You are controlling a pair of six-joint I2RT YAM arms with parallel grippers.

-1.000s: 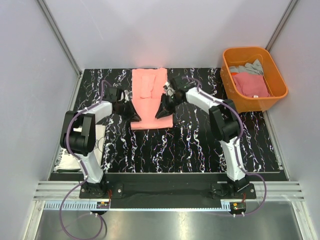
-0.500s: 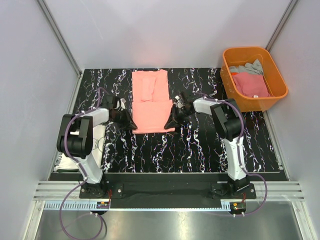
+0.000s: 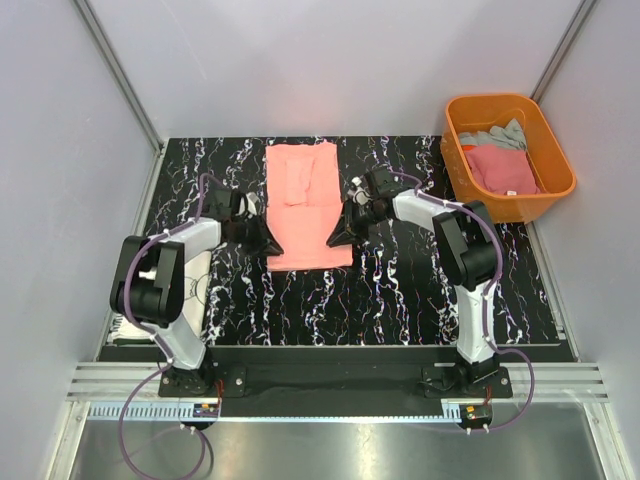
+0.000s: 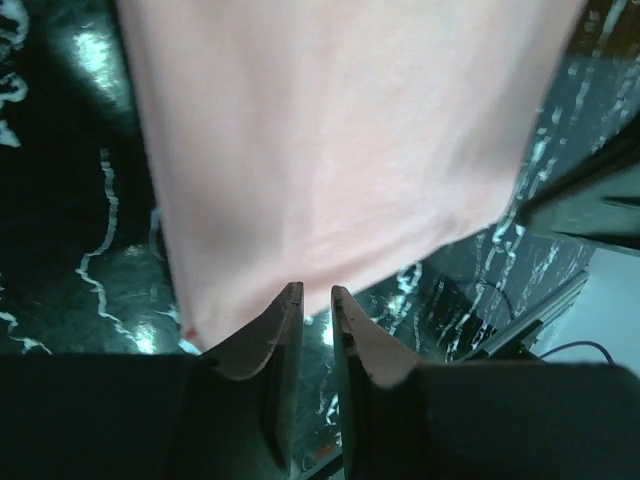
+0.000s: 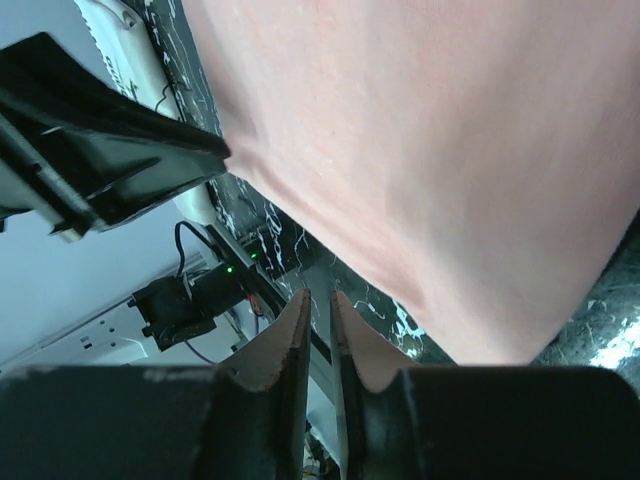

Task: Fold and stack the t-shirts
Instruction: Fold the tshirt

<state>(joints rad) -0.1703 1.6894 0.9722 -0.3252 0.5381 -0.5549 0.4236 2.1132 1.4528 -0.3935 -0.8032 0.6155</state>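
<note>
The salmon-pink t-shirt (image 3: 305,210) lies flat mid-table, folded into a long strip, and fills the top of both wrist views (image 4: 330,150) (image 5: 440,150). My left gripper (image 3: 262,243) (image 4: 311,290) sits low at the strip's near left corner. Its jaws stand a narrow gap apart, and the shirt's near edge and the table show between them. My right gripper (image 3: 338,238) (image 5: 319,295) is at the near right corner, also narrowly open and empty. A white t-shirt with black lettering (image 3: 128,322) lies at the table's left edge, partly under the left arm. A grey t-shirt (image 3: 497,135) and a deeper pink one (image 3: 502,168) lie in the tub.
The orange plastic tub (image 3: 548,190) stands at the back right corner. The black marbled table (image 3: 400,290) is fenced by grey walls on three sides and a metal rail at the near edge. Each wrist view shows the other arm's dark gripper across the shirt.
Both grippers have come off the shirt's near corners, moving nearer and outward, then slightly back in. The shirt's near edge now lies a little closer to me.
</note>
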